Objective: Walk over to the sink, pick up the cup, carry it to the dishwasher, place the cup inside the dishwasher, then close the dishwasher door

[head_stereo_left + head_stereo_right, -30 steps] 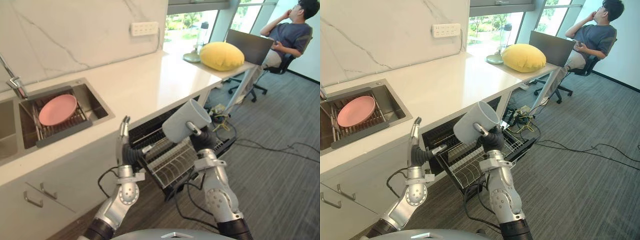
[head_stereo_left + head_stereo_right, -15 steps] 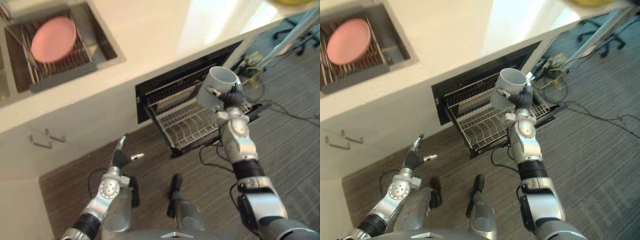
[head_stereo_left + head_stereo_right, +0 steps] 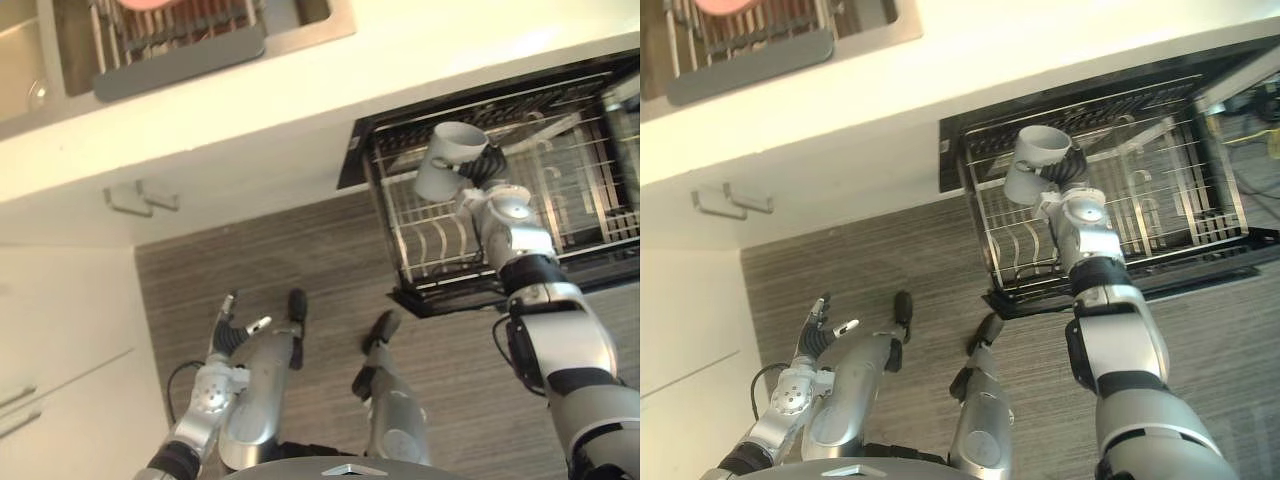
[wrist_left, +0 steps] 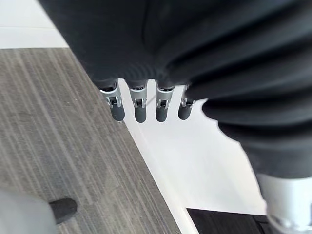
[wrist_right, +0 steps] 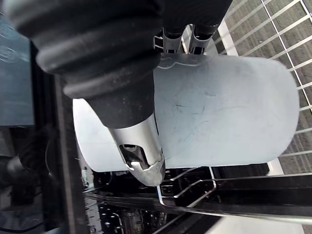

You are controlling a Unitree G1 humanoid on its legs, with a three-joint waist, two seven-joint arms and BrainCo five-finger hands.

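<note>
The right hand (image 3: 483,168) has its thumb (image 5: 140,146) and fingers (image 5: 195,33) curled round the pale grey cup (image 3: 450,158). The thumb presses across the side of the cup, and the fingers reach round its far side by the handle. The cup is off every surface and tilted, with its open mouth turned toward the far side. It hangs above the left end of the wire dishwasher rack (image 3: 440,235), which is pulled out of the dark dishwasher (image 3: 952,150) under the pale tabletop (image 3: 400,50). From the right wrist view the rack's wires run just past the cup, but whether the cup touches them cannot be told. The left hand (image 3: 818,326) is low on the near left, over the grey striped floor (image 3: 300,250) and well apart from the dishwasher. Its fingers (image 4: 139,110) are straight in a row, the thumb stands off to one side, and it holds nothing. Beside it on the left stands a white cabinet (image 3: 60,330). On the cabinet front further away, under the tabletop, are two metal handles (image 3: 140,196). At the far left the sink (image 3: 305,12) is set into the tabletop. In it lies a grey drying rack (image 3: 180,60) with the edge of a pink plate (image 3: 735,4) on it.
</note>
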